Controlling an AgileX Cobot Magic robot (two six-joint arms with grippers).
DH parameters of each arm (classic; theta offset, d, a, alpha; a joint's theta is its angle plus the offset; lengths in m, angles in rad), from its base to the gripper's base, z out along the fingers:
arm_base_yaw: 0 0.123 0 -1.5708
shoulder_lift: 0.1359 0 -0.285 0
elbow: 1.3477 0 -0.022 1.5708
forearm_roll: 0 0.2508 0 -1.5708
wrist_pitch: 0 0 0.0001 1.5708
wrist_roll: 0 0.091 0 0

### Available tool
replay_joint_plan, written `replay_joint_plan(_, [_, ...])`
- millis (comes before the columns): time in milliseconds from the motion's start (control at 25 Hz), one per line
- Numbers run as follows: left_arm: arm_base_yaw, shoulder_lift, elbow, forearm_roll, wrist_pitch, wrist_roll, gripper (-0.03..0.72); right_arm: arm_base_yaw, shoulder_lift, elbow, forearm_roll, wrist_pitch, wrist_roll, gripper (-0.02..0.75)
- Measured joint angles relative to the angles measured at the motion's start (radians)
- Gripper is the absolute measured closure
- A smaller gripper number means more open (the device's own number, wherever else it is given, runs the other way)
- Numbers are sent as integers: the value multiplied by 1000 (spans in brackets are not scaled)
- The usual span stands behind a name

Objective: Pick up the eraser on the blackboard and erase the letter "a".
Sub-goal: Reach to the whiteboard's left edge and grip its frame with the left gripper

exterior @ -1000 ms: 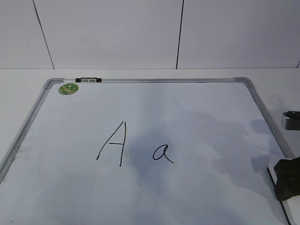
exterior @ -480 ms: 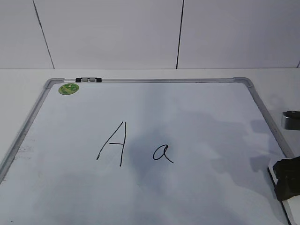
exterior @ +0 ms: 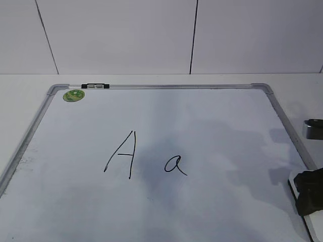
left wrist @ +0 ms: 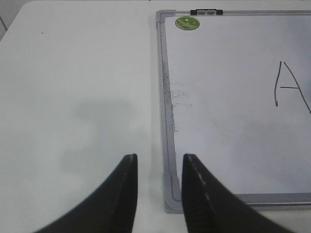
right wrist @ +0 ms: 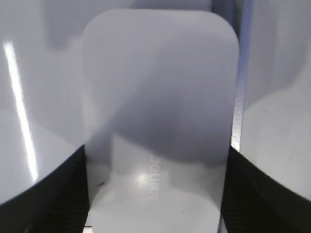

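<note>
The blackboard (exterior: 212,116) is a white board with a grey frame lying flat on the table. On it are a capital "A" (exterior: 122,155) and, to its right, the small letter "a" (exterior: 175,165). The white eraser (right wrist: 155,87) lies at the board's right edge, next to the frame; only its white rim (exterior: 291,184) shows in the exterior view. My right gripper (right wrist: 155,194) (exterior: 309,194) has a jaw against each long side of the eraser, with no gap showing. My left gripper (left wrist: 159,165) is open and empty above the board's near-left corner (left wrist: 171,194).
A round green sticker (exterior: 73,95) (left wrist: 186,22) sits near the board's far-left corner. A black clip (exterior: 95,86) is on the far frame. A dark grey object (exterior: 314,128) is cut off at the right edge. White table (left wrist: 73,73) lies left of the board.
My right gripper has closed slightly at the board's right edge over the eraser. The letters and the board are unchanged.
</note>
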Motion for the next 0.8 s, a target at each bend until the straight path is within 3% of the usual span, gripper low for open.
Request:
replay_joint_plan(360, [0, 0, 0, 0, 0, 0, 454, 0, 2, -4, 28, 8, 0, 176])
replay_joint_plan(800, [0, 0, 0, 0, 0, 0, 454, 0, 4, -137, 34, 152, 0, 176])
